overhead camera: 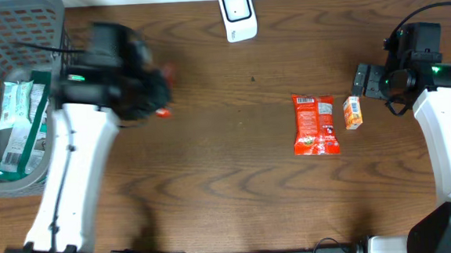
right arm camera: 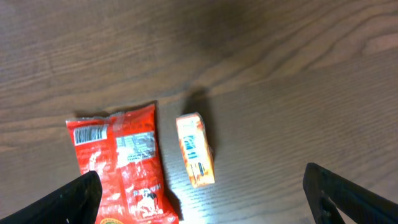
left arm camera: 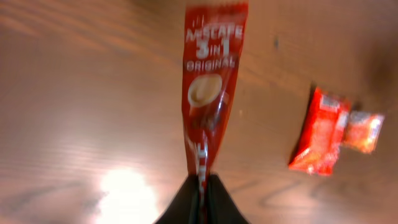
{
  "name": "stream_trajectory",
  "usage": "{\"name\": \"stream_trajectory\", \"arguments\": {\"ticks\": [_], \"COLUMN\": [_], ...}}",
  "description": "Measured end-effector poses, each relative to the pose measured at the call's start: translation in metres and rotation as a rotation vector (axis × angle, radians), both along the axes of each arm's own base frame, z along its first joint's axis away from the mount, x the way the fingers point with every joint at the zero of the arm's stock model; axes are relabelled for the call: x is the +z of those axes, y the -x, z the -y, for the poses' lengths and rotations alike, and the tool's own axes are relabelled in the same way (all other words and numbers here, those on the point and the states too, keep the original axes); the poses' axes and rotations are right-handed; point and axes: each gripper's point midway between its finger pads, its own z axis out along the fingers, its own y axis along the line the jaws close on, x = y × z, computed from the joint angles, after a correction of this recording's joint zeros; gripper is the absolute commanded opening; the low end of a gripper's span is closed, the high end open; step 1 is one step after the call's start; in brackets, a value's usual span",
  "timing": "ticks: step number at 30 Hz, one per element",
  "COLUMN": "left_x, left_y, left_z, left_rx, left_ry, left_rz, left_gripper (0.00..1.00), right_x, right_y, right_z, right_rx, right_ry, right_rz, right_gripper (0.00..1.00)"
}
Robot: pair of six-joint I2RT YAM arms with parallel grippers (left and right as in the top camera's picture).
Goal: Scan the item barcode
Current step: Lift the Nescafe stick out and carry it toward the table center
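A long red Nescafe 3-in-1 sachet (left arm camera: 209,93) hangs clamped by its lower end in my left gripper (left arm camera: 201,202), held above the table. From overhead, the left gripper (overhead camera: 149,92) is blurred at the left-centre, with a bit of the red sachet (overhead camera: 163,112) showing beside it. The white barcode scanner (overhead camera: 237,14) stands at the back edge. My right gripper (right arm camera: 202,199) is wide open over a small orange box (right arm camera: 196,149), next to a red snack packet (right arm camera: 121,162) whose barcode faces up.
A grey mesh basket (overhead camera: 16,29) at the far left holds green-and-white packets (overhead camera: 21,123). The red snack packet (overhead camera: 315,123) and the orange box (overhead camera: 352,112) lie right of centre, close to the right arm (overhead camera: 445,129).
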Motion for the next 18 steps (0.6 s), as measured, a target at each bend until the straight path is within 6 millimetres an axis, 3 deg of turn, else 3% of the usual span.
{"name": "stream_trajectory", "arguments": {"ticks": [3,9,16,17,18], "left_x": [-0.055,-0.121,-0.164,-0.169,-0.171], "left_y": [0.010,0.023,0.040,0.041,0.040], "left_z": [0.045,0.103,0.142,0.149,0.152], "left_rx": [-0.110,-0.258,-0.365,-0.380,-0.387], "left_ry": [0.006,-0.010,-0.076,-0.083,-0.081], "left_rz": [-0.029,0.012,0.009,0.017,0.023], "left_gripper": [0.07,0.07,0.08,0.13,0.25], "right_x": [0.000,0.000,0.000,0.000,0.000], "right_y": [0.000,0.000,0.000,0.000,0.000], "right_z": [0.000,0.000,0.000,0.000,0.000], "right_rx": [0.000,0.000,0.000,0.000,0.000], "right_ry": [0.000,0.000,0.000,0.000,0.000], "right_rz": [0.000,0.000,0.000,0.000,0.000], "right_gripper": [0.99,0.99,0.99,0.99,0.99]}}
